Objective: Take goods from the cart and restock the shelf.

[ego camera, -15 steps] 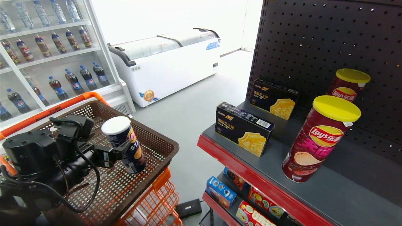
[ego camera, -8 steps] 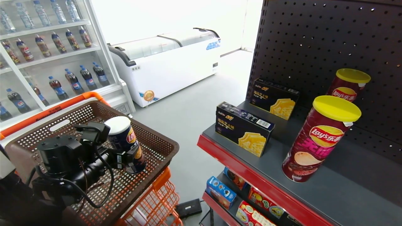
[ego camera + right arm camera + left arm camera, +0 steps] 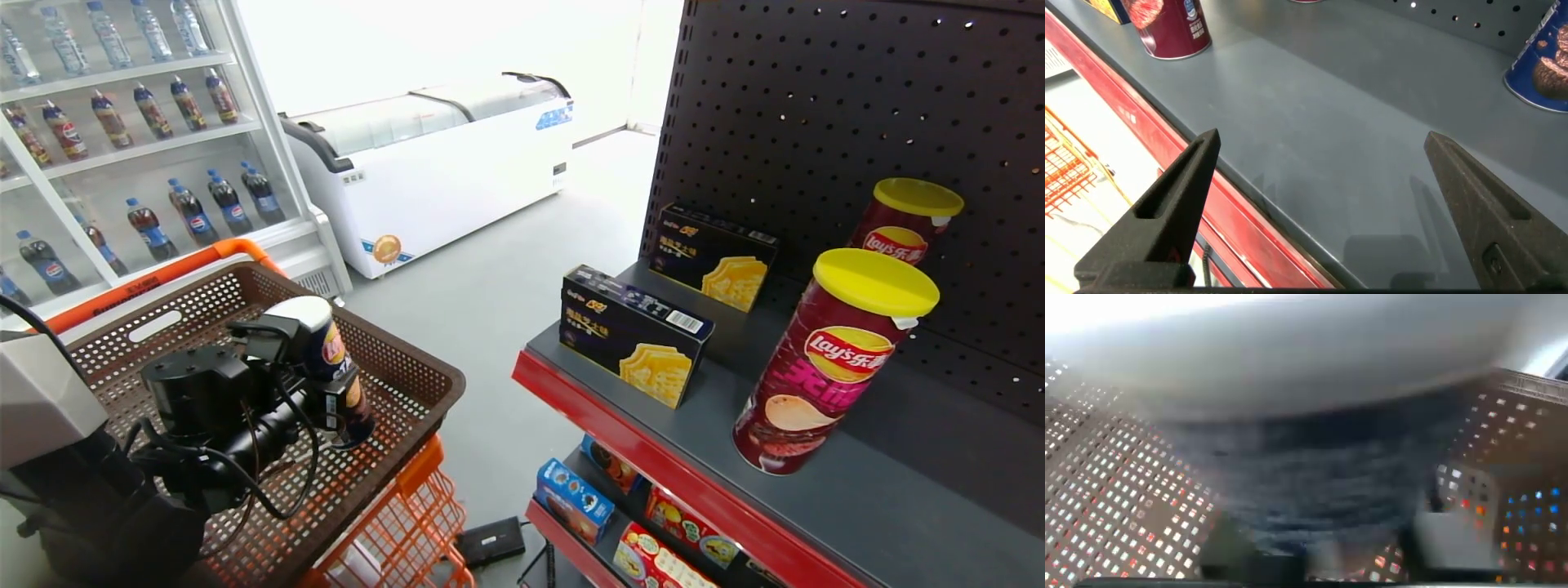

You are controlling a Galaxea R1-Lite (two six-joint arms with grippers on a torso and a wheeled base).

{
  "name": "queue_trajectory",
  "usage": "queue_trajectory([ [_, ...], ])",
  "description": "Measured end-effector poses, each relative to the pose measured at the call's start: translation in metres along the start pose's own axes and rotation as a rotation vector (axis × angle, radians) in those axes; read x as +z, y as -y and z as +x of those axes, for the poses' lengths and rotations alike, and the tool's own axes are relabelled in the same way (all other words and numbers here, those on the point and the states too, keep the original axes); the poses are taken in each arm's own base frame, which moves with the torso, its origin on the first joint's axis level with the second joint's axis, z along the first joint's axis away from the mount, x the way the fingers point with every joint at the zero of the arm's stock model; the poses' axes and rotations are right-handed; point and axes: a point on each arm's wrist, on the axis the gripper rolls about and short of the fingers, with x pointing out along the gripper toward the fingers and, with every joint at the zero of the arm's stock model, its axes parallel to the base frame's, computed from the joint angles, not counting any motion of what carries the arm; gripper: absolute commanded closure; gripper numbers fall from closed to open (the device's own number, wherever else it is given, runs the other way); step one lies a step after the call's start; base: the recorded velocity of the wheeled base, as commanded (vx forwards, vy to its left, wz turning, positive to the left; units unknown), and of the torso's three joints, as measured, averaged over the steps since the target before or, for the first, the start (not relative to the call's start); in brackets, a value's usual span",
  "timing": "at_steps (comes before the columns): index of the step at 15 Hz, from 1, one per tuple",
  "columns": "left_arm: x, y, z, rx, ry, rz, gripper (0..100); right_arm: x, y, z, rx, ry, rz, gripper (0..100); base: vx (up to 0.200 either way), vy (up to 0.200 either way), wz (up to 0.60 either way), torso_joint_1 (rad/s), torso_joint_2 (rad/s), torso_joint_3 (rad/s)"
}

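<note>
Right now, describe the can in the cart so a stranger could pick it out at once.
Find the orange cart at the left, by the drinks fridge, and its brown basket on top. The can stands inside: dark blue with a white lid, unlike the red, yellow-lidded cans on the shelf.

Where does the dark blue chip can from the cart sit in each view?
Head view: the blue chip can stands in the brown basket, lower left.
Left wrist view: close up across the middle, blurred, basket mesh on both sides.
Right wrist view: faces the grey shelf instead.
Shared landmark: the brown basket's mesh.
</note>
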Motion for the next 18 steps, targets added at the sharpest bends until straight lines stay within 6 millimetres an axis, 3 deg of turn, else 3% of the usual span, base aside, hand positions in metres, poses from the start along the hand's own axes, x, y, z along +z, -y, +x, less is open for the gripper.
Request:
queue_trajectory([
  [4,0.0,0.0,0.001,-0.003,-0.012,0.014,100,0.0,0.0,0.0,0.0,0.0,0.0,0,0.0,0.0,0.0,0.0,0.0,0.0],
  [8,0.026,0.002,-0.013,-0.083,-0.039,0.037,100,0.0,0.0,0.0,0.0,0.0,0.0,0,0.0,0.0,0.0,0.0,0.0,0.0],
  [13,0.079,0.004,-0.061,-0.322,-0.069,0.023,100,0.0,0.0,0.0,0.0,0.0,0.0,0,0.0,0.0,0.0,0.0,0.0,0.0],
  [18,0.118,0.013,-0.112,-0.474,0.065,-0.073,100,0.0,0.0,0.0,0.0,0.0,0.0,0,0.0,0.0,0.0,0.0,0.0,0.0],
])
